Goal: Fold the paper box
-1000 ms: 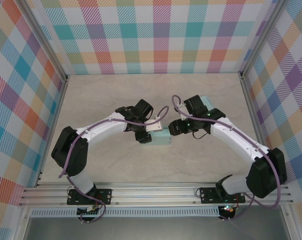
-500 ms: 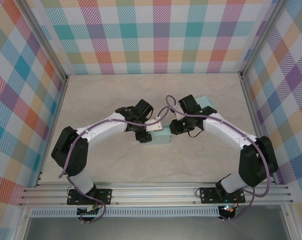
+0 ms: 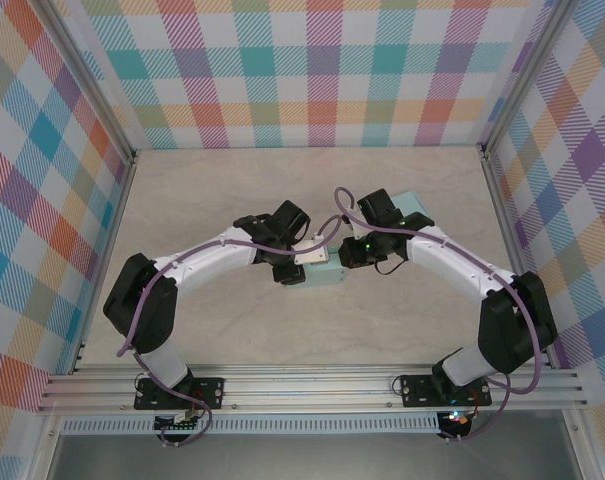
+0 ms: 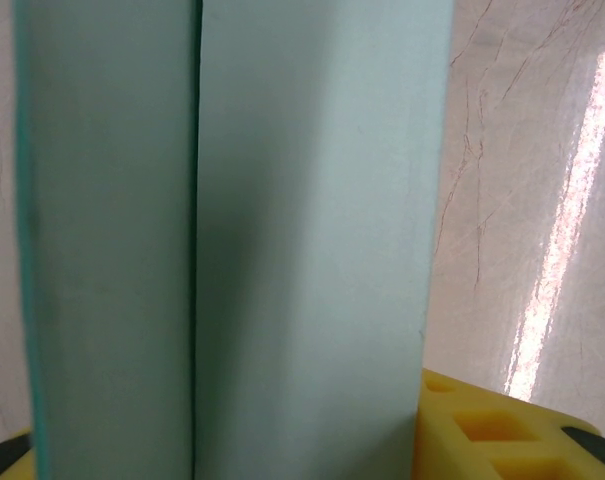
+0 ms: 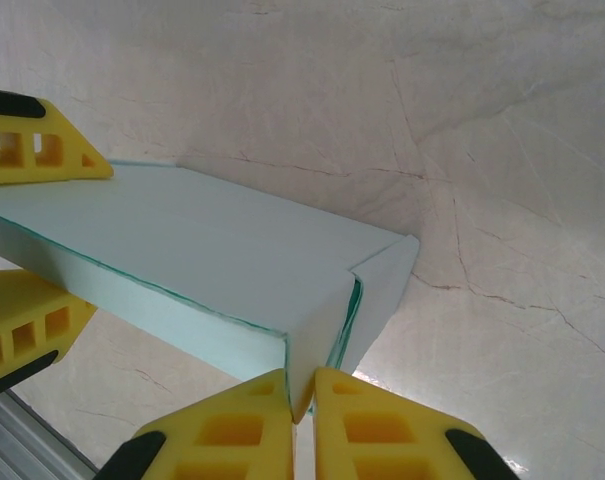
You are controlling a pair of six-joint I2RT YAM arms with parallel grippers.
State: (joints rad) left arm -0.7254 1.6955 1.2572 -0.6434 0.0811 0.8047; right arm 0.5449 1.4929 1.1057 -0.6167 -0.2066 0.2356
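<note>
Paper box: I see the pale teal paper box (image 3: 325,275) near the middle of the table (image 3: 402,190), a touch toward 6 o'clock, with both arms meeting at it.
Left claw: the left gripper (image 4: 232,445) sits at the box's 9 o'clock and holds it across its width. The box fills the gap between the yellow pads (image 4: 492,430) and touches the pad I see best.
Right claw: the right gripper (image 5: 302,388) sits at the box's 2 o'clock. Its jaws are narrow, with the fingertips almost meeting, and they pinch a thin edge at the box's near corner.
End flap: from the right wrist, the flap (image 5: 382,285) at that end stands slightly off the body, with a thin dark gap beside it.
Seam: from the left wrist, a straight seam (image 4: 195,250) runs along the length of the box.
Resting or lifted: I cannot tell whether the box touches the table.
Surround: plaid walls (image 3: 322,70) stand at 9, 12 and 3 o'clock of the table.
</note>
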